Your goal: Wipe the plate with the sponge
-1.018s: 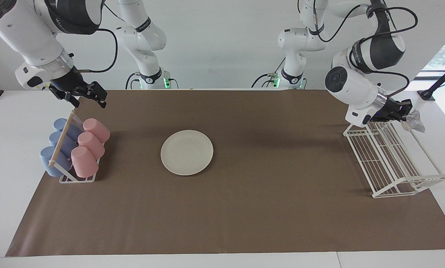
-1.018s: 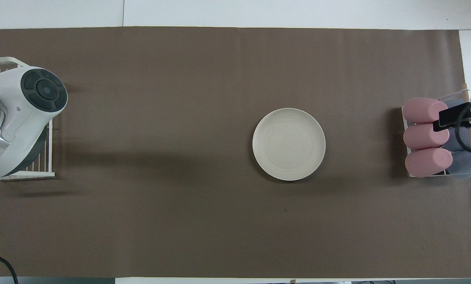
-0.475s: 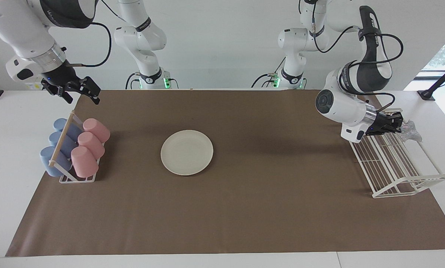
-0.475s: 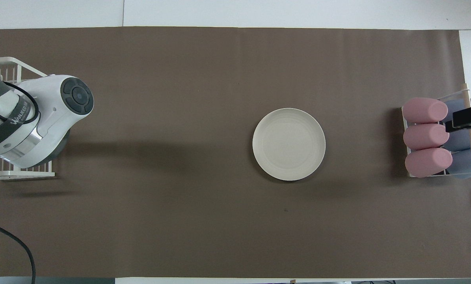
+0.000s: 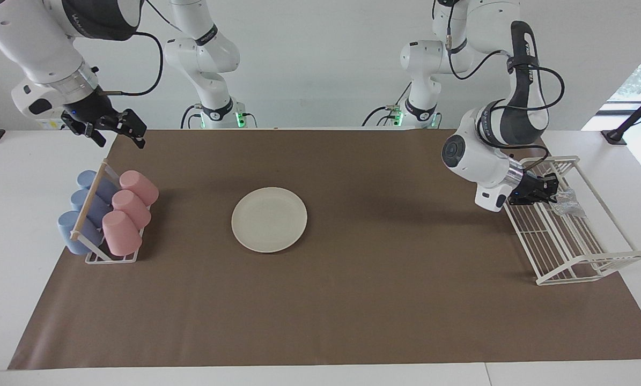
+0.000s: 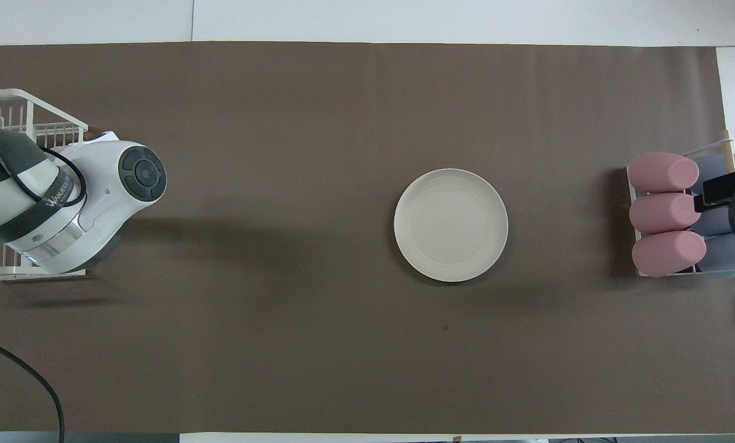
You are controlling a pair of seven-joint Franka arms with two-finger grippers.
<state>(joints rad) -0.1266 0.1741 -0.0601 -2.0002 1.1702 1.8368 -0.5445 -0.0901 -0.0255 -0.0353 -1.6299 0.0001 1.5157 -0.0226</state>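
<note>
White room, brown mat on the counter, sponge carried above the wire rack

In the facing view the plate (image 5: pixel 269 220) lies flat near the middle of the frame, well apart from both arms; the left pincer (image 5: pixel 552 195) at the right of the frame is clenched on the sponge (image 5: pixel 566 202), over the white wire rack (image 5: pixel 577 252). The right pincer (image 5: pixel 117 130) waits released at the upper left, above the cup holder (image 5: pixel 108 217) with pink and blue cups. I think the main risks are these: the soft sponge seems to be pinched only at one edge and may slip out on the way to the plate, it may catch on the rack wires, and nothing holds the plate, so wiping could push it over the mat.
</note>
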